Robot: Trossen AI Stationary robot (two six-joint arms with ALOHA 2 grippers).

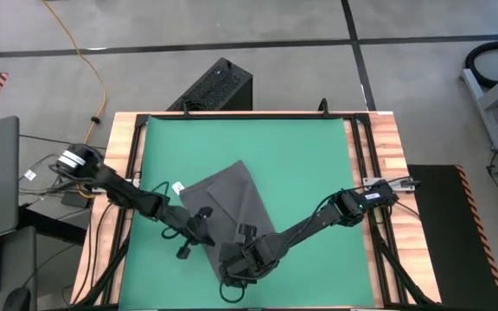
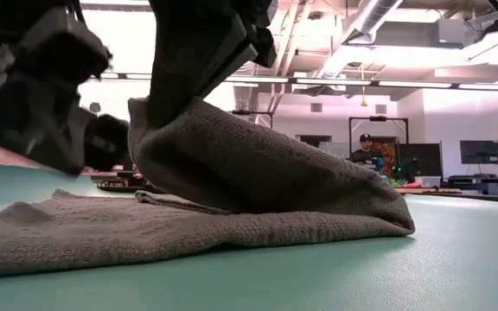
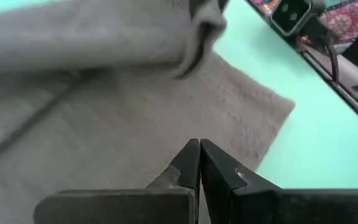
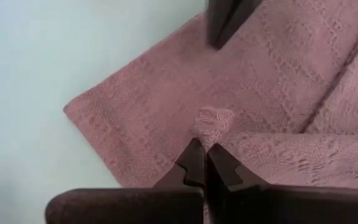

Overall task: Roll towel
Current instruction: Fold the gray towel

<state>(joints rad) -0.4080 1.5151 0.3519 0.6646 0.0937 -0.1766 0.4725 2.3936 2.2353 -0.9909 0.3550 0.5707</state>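
On the left, I had the left gripper [image 1: 199, 226] low over the towel's [image 1: 227, 200] left side, jaws pressed together with nothing between them; I judged it was there to pin the flat layer while the other arm worked. The towel lay on the green mat [image 1: 301, 155] towards the near middle of the bench [image 1: 387, 138], one part flat, another lifted into a hump over it. Further right, the right gripper [image 4: 205, 157] had its jaws clamped on a small pinch of towel edge, lifted clear of the mat. I held it that way so the raised edge could be carried over the flat part, which looked like the start of the roll.
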